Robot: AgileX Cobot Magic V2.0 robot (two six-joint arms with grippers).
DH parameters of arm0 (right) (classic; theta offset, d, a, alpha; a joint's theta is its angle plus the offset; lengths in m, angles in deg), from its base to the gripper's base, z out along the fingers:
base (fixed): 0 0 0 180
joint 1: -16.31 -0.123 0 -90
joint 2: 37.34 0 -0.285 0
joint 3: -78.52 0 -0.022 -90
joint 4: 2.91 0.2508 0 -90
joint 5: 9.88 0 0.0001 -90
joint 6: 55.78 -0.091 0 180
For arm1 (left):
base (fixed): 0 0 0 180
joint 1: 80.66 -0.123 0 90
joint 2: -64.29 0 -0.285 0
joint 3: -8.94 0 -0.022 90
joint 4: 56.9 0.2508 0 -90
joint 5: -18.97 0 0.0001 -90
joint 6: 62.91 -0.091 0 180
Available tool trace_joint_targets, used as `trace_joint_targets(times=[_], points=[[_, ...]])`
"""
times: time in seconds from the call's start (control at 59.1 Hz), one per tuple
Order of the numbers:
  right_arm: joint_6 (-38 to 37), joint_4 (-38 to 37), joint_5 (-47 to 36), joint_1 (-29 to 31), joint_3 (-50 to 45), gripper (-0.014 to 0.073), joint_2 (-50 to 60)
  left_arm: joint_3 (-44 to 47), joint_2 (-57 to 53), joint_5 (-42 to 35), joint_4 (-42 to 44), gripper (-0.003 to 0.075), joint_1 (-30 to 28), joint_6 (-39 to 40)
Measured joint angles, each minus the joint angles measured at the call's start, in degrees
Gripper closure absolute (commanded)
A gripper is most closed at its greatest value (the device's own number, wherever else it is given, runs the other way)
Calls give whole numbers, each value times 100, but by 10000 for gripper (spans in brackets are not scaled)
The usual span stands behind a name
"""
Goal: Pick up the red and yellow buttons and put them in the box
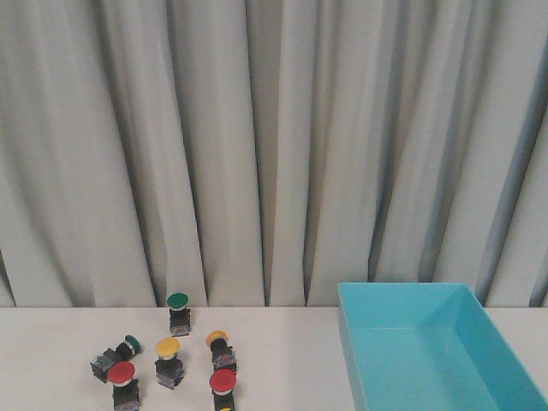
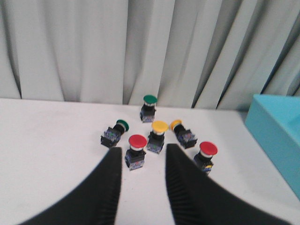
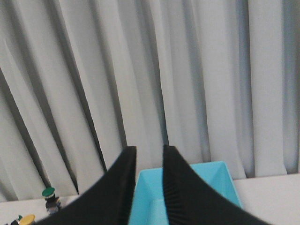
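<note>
Two red buttons and two yellow buttons stand clustered on the white table at the front left. The turquoise box sits at the right and holds nothing that I can see. In the left wrist view my left gripper is open, with a red button just beyond its fingertips, roughly in line with the gap. A yellow button stands behind it, and the other red button is off to the side. My right gripper is open and holds nothing, hovering before the box.
Two green-capped buttons share the cluster, one upright at the back, one lying on its side. One yellow button lies tilted. A grey curtain hangs right behind the table. Neither arm shows in the front view.
</note>
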Motion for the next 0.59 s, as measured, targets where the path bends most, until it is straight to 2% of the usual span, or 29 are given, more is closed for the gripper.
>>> trace_joint_targets(times=[0.085, 0.203, 0.423, 0.592], points=[[21, 36, 75, 0, 0, 156, -41, -320, 577, 45, 0, 285, 0, -151], [41, 119, 74, 0, 0, 83, -41, -768, 1359, 78, 6, 244, 0, -267], [202, 193, 121, 0, 22, 81, -280, -2018, 2851, 651, -132, 245, 0, -917], [764, 204, 432, 0, 369, 81, -932, -3005, 3973, 925, -532, 245, 0, -1373]])
